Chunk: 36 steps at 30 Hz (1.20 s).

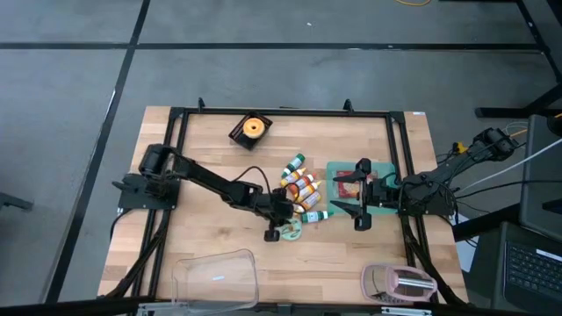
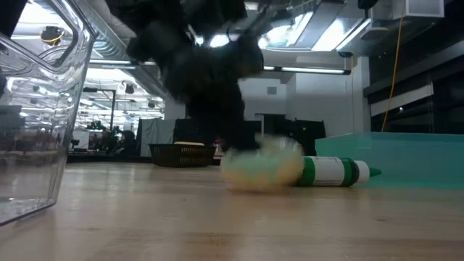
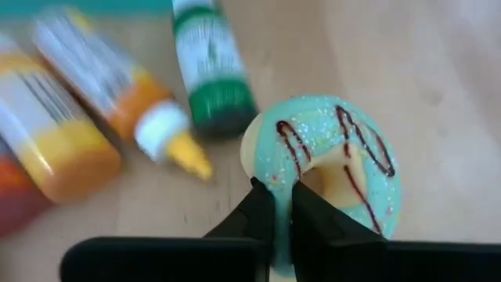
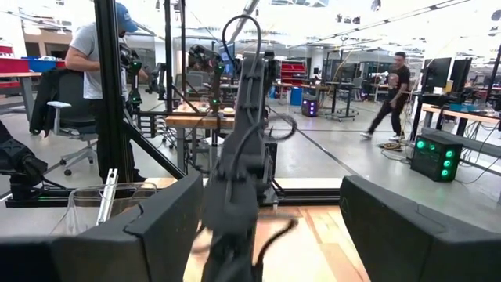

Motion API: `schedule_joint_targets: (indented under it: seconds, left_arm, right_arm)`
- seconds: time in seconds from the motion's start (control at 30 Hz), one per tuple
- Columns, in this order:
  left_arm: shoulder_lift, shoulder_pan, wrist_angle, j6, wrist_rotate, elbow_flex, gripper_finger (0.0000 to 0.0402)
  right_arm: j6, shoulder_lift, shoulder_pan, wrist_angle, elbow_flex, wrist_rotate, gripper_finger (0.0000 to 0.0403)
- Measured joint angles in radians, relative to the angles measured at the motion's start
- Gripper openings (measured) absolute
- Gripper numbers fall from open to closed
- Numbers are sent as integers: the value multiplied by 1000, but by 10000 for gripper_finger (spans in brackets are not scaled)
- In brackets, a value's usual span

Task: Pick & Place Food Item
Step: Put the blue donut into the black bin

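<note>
Now we see the left gripper (image 3: 282, 205) tipped down at a slant, its jaws pinched shut on the edge of the green-iced donut (image 3: 329, 160). That donut is coming up off the wooden surface (image 1: 211, 224), just beside the bottles (image 1: 301, 186). Our right gripper (image 1: 360, 193) waits up high over the teal tray (image 1: 338, 167), jaws wide apart, holding nothing.

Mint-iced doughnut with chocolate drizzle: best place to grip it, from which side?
Grip the ring wall, one finger in the hole, one outside, coming steeply from above. The mint-iced doughnut with chocolate drizzle is tilted, coming up off the wooden table; the left hand is shut on its near rim that way.
</note>
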Motion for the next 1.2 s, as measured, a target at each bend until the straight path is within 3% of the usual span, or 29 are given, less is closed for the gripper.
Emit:
schedule_joint_targets:
  seconds: [0.17, 0.37, 0.47, 0.6, 0.73, 0.87, 1.07, 1.2]
  left_arm:
    - [-141, 3, -59, 69, -43, 0, 22]
    - [-374, 46, -274, 154, -305, 0, 14]
    - [-490, 107, -369, 188, -394, 0, 15]
    - [-624, 253, -452, 232, -391, 1, 15]
    - [-696, 465, -516, 261, -300, 1, 15]
    - [-696, 697, -535, 280, -91, 1, 14]
    - [-592, 980, -514, 295, 175, 1, 14]
    - [-472, 1088, -512, 279, 338, 1, 15]
  right_arm:
    - [0, 0, 0, 0, 0, 0, 295]
    - [0, 0, 0, -1, 0, 0, 295]
    - [0, 0, 0, -2, 0, 0, 295]
    - [1, 0, 0, -2, 0, 0, 295]
    - [1, 0, 0, 0, 0, 0, 295]
    - [1, 0, 0, 0, 0, 0, 295]
    - [3, 0, 0, 0, 0, 0, 295]
    - [3, 0, 0, 0, 0, 0, 295]
